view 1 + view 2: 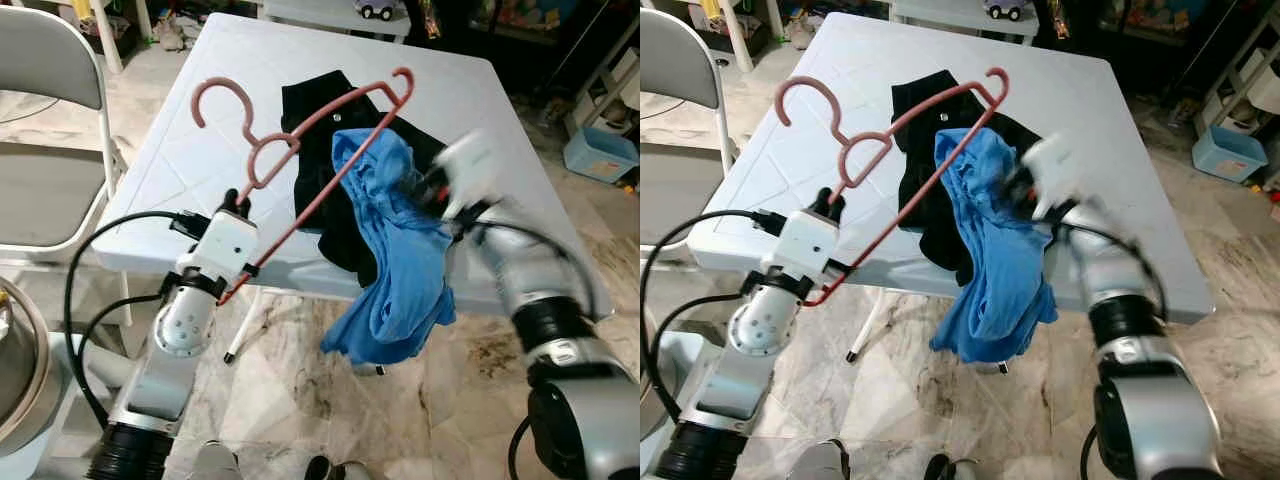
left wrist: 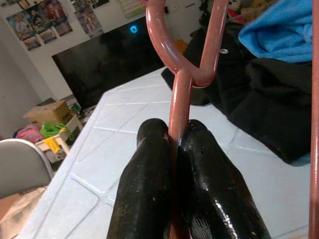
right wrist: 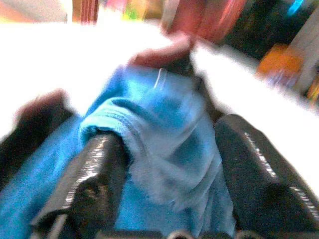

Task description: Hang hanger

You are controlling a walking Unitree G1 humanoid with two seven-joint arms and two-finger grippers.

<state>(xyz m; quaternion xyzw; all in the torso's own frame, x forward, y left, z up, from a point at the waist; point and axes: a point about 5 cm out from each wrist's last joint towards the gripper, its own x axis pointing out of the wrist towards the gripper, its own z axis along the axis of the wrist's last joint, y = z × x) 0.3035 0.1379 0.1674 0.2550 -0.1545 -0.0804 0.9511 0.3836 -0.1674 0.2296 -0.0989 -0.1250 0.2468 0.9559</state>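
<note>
1. Left gripper (image 2: 175,164) fingers clamp the pink hanger (image 1: 300,150) stem, holding it tilted above the white counter (image 1: 180,150).
2. Right gripper (image 3: 167,174) fingers sit apart around the blue garment (image 1: 395,250) draped over the black garment.
3. A black garment (image 1: 315,110) lies on the counter.

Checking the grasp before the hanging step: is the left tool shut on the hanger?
Yes, the left tool pinches the pink hanger stem between both black fingers.

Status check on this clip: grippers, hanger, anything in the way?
Left gripper shut on hanger, held above table. Right gripper open around blue shirt behind hanger. Black garment lies beneath.
</note>
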